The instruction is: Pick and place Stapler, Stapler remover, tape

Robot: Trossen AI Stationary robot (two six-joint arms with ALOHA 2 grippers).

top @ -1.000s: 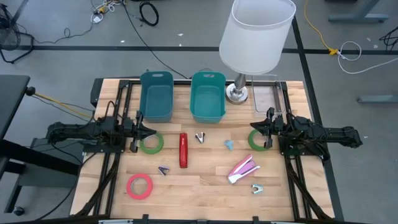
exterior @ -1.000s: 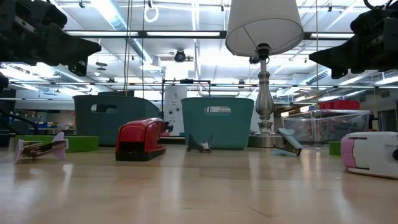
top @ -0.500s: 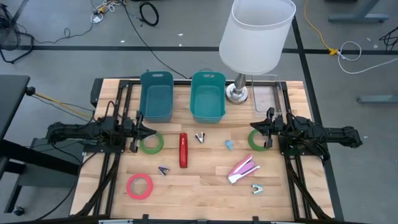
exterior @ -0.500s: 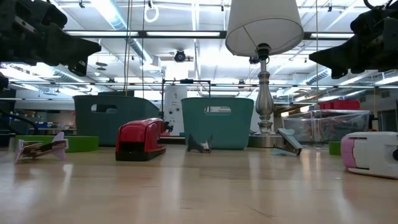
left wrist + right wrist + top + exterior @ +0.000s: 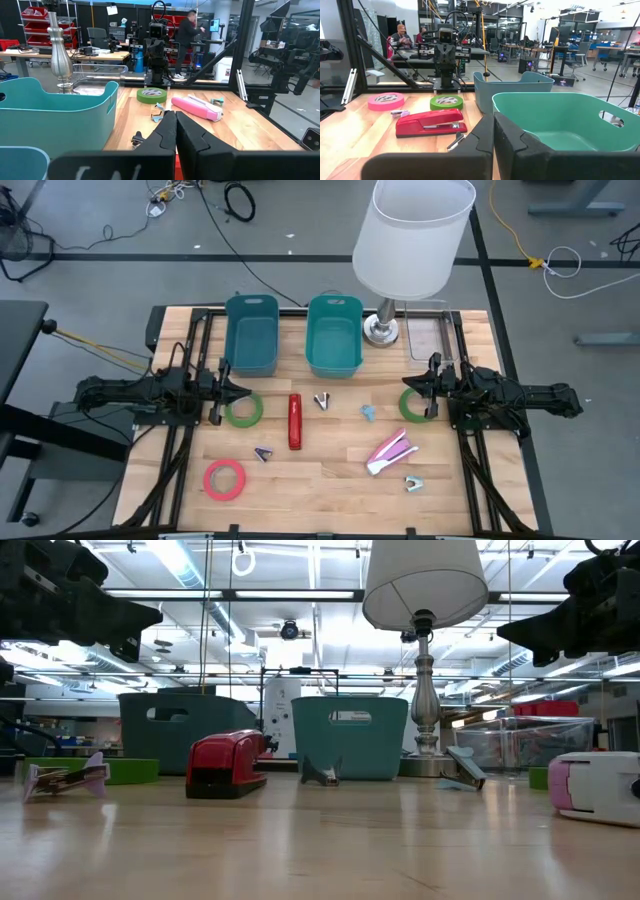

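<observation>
**Both arms parked, every item loose on the worktop**

Let's count what's out there, taking the red stapler (image 5: 294,421) at mid-worktop (image 5: 330,480) as our marker. Two staplers: the red one, lying lengthwise just in front of the gap between the bins, and a pink-and-white stapler (image 5: 390,452) off to its right and nearer the front edge. Three tape rolls: a green roll (image 5: 243,410) just left of the red stapler, a second green roll (image 5: 414,405) well to its right, and a pink roll (image 5: 225,479) to its front left. Four small staple removers: a dark one (image 5: 321,400) just right of the red stapler's far end, a light blue one (image 5: 368,413) further right, a purple one (image 5: 263,453) to its front left, and a pale one (image 5: 413,483) out beyond the pink stapler. Two teal bins, the left bin (image 5: 251,334) and the right bin (image 5: 333,335), stand behind the red stapler, with a lamp (image 5: 410,240) to the right of them.

Now the arms. The left end effector (image 5: 226,391) stretches level and raised above the worktop, tip over the near green roll, fingers pressed together on nothing. The right end effector (image 5: 428,387) mirrors it on the far side, raised over the other green roll, fingers likewise pressed together and empty.
</observation>
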